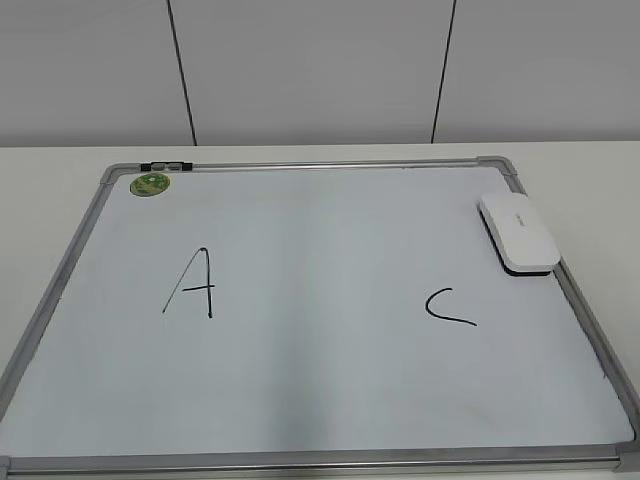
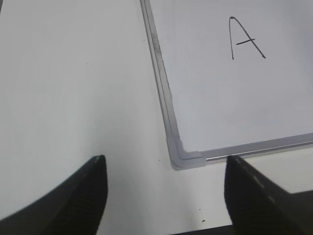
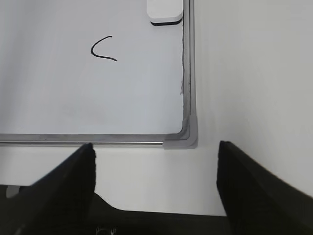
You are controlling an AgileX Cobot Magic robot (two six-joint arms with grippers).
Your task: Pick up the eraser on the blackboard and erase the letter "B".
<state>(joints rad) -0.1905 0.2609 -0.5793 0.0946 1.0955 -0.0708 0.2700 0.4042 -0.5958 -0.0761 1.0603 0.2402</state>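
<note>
The blackboard (image 1: 320,400) is a white board with a silver frame, lying flat on the table. The white eraser (image 1: 518,232) lies on it at the right edge, near the far right corner; its near end shows in the right wrist view (image 3: 165,11). No letter "B" shows; the space between the "A" (image 1: 192,284) and the "C" (image 1: 448,306) is blank. My left gripper (image 2: 165,161) is open and empty over the table by the board's near left corner. My right gripper (image 3: 155,147) is open and empty by the near right corner. Neither gripper shows in the exterior view.
A small round green magnet (image 1: 150,184) sits at the board's far left corner, next to a black clip (image 1: 166,165) on the frame. White table (image 1: 580,165) surrounds the board. A white panelled wall stands behind.
</note>
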